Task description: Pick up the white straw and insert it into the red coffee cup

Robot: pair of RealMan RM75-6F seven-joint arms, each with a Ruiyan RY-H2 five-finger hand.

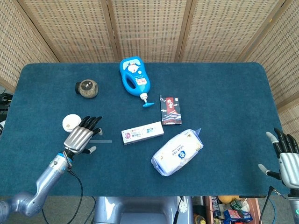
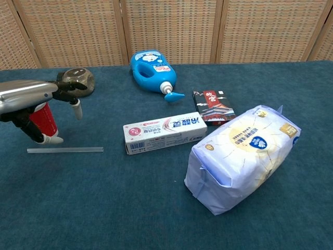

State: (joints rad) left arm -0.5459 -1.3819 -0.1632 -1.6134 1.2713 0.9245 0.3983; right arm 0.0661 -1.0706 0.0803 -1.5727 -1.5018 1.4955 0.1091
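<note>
The desk point(image 1: 224, 93), covered in dark blue cloth, carries everything. The left hand point(image 1: 82, 136) hovers over the near left part of it, fingers spread apart and holding nothing, directly above the straw point(image 2: 65, 150) and just beside the cup point(image 2: 43, 117). The right hand point(image 1: 286, 156) waits off the desk's near right corner, fingers apart and empty, well away from the work.

The step in hand looks like the reach for the straw. To do it well, I would lower the left hand so thumb and fingertips come down on either long side of the straw, toward its middle or the end nearer the cup, and pinch low against the cloth, since the straw lies flat and gives little to catch. The hand must keep clear of the cup, which stands close behind and could tip if knocked. Once lifted, the straw needs turning upright to meet the lid's opening.

The cup is red with a white lid. The straw is thin, straight and pale, almost see-through, lying flat just in front of the cup and to the left of the toothpaste box point(image 2: 164, 133)
</note>
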